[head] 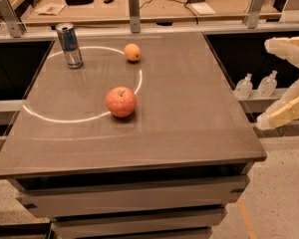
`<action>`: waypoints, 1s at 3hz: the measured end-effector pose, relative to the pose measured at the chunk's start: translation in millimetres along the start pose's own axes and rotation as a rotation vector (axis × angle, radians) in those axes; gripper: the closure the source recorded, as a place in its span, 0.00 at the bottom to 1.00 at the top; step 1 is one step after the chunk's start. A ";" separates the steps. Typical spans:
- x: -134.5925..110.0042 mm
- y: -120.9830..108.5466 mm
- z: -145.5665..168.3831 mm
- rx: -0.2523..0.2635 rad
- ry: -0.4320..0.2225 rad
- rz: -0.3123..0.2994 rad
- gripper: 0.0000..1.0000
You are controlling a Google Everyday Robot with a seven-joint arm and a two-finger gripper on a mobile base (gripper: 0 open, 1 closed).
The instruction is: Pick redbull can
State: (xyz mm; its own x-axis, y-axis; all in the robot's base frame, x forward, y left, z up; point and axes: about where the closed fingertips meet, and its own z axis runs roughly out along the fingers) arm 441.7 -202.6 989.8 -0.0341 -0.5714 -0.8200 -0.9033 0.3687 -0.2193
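Gripper point(263, 83) — spread, right of table point(189, 113)

Warm, dim light throws a curved glare arc on the table point(189, 108), a soft shadow under the apple point(121, 101), and bleaches the spread-fingered gripper point(263, 85) at far right.

Red apple point(121, 101) near small orange fruit point(132, 52) on table point(189, 108).

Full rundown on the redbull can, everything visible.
The redbull can is slim, tall, metal-looking: silver and blue sides, shiny silver top. It stands upright on the table, near its far left corner, by the white ring, touching nothing else. The gripper hangs beyond the table's right edge, jaws open, far from it.
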 end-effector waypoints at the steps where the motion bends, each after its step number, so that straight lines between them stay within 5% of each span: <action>1: -30.4 2.0 17.5 -0.021 -0.127 0.004 0.00; 2: -56.4 -11.3 48.7 -0.061 -0.190 0.031 0.00; 3: -91.5 -12.2 101.3 -0.167 -0.250 0.022 0.00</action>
State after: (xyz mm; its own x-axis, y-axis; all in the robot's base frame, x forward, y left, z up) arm 499.1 -80.5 1014.0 0.0328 -0.3588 -0.9328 -0.9620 0.2419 -0.1269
